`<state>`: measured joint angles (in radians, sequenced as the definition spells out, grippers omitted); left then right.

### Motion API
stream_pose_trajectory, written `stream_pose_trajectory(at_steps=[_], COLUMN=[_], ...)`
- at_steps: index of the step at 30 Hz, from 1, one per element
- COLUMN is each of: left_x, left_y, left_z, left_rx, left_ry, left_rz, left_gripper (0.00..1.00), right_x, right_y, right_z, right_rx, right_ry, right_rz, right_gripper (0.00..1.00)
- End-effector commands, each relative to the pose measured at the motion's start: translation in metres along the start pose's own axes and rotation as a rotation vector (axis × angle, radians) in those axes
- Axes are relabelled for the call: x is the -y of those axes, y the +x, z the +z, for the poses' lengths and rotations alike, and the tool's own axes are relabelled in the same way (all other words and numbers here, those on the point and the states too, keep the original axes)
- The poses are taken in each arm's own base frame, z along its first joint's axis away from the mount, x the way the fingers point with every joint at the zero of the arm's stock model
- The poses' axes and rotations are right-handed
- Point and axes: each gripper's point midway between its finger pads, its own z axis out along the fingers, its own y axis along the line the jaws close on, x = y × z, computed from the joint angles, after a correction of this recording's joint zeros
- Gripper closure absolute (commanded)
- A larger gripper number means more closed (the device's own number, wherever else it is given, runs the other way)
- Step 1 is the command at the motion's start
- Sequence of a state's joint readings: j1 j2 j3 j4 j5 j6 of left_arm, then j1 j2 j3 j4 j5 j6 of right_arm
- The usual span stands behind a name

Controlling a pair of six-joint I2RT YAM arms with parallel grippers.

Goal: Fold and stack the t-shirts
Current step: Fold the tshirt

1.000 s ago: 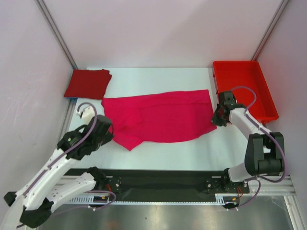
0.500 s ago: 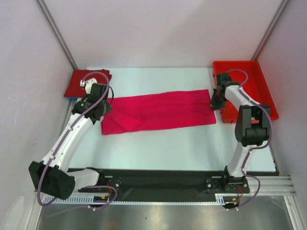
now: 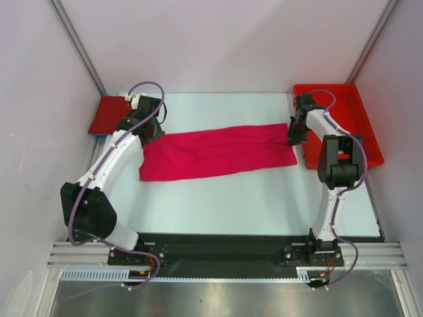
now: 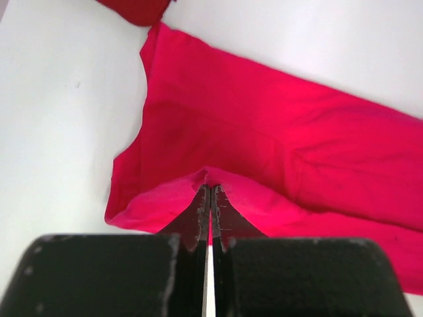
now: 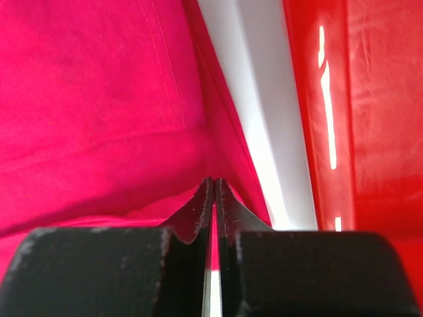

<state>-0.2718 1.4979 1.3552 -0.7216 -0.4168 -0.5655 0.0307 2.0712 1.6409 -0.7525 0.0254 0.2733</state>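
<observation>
Magenta t-shirt (image 3: 218,152) is being folded, ends pinched by left hand (image 3: 153,135) and right hand (image 3: 291,140).

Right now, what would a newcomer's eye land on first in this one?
The bright pink shirt is being folded into a long band across the middle of the white table, with the left jaws pinching its left end and the right jaws its right end. Next come the red tray at the far right and the dark red shirt folded at the far left corner.
</observation>
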Motion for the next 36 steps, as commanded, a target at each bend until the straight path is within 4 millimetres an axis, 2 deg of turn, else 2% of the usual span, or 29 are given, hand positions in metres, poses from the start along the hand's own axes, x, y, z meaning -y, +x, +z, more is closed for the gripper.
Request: stream_pose_trajectory(at_steps=[1,5,11,17,23,28,36], left_x=[0.002,0.006,0.006,-0.007,-0.022,-0.019,-0.013], left_y=[-0.041,-0.045,-0.039,-0.032,-0.040,-0.041,-0.040], left_z=[-0.004,0.006,0.017,0.022,0.018,0.026,0.042], left_rx=[0.098,0.089,0.066,0.047,0.087,0.071,0.050], left_ry=[0.004,-0.006,-0.031,-0.077,-0.112,-0.107,-0.099], left_rz=[-0.024,-0.020,-0.019,-0.025,-0.053,-0.060,-0.045], left_gripper=[1.00,1.00,1.00,1.00,1.00,1.00,1.00], right_x=[-0.001,-0.001,-0.001,0.000,0.002,-0.002,-0.003], right_y=[-0.016,-0.018,-0.019,-0.025,-0.028,-0.028,-0.031], right_z=[-0.002,0.002,0.009,0.007,0.002,0.010,0.022], right_rx=[0.023,0.014,0.008,0.019,0.036,0.030,0.018], right_ry=[-0.009,-0.012,-0.013,-0.009,-0.002,-0.017,-0.014], right_rz=[-0.010,-0.006,-0.004,0.002,0.008,0.009,0.017], right_gripper=[0.97,0.98,0.98,0.99,1.00,0.96,0.96])
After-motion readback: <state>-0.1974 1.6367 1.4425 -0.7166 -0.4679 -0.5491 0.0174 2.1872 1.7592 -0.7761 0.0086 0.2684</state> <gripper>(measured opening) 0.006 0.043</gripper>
